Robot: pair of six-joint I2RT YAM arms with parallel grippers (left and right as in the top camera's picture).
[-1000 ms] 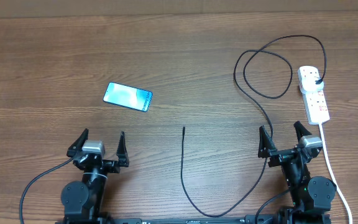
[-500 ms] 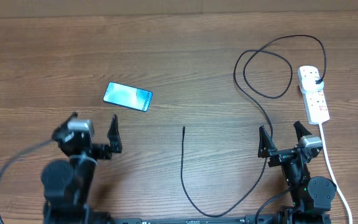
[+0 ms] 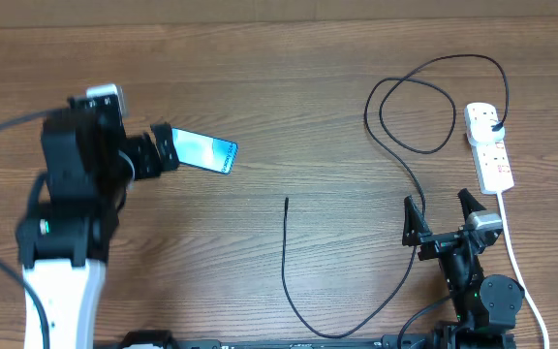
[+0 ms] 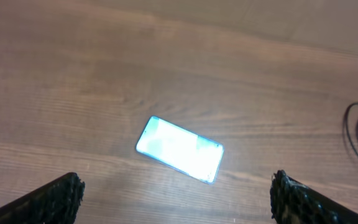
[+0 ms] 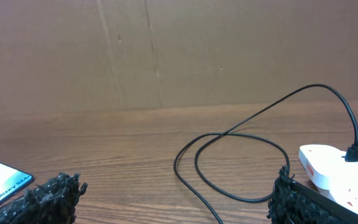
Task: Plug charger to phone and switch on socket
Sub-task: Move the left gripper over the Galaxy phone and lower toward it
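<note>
The phone point(image 3: 201, 150) lies flat on the wooden table with its light-blue screen lit; it also shows in the left wrist view point(image 4: 179, 149) and at the left edge of the right wrist view point(image 5: 2, 183). My left gripper point(image 3: 153, 155) is open and empty, raised over the phone's left end. The black charger cable point(image 3: 286, 254) loops across the table; its free tip point(image 3: 287, 201) points away from me at mid-table and its plug point(image 3: 497, 127) sits in the white socket strip point(image 3: 489, 148). My right gripper point(image 3: 442, 215) is open and empty, at rest near the table's front right.
The strip's thick white cord point(image 3: 518, 267) runs toward the front edge past my right arm. The cable's loop point(image 5: 232, 162) lies ahead of my right gripper. A brown wall point(image 5: 179, 50) stands behind the table.
My left arm has lifted from its rest at the front left and swung forward and left, ending over the phone's left end. The right arm, cable and phone have not moved.
</note>
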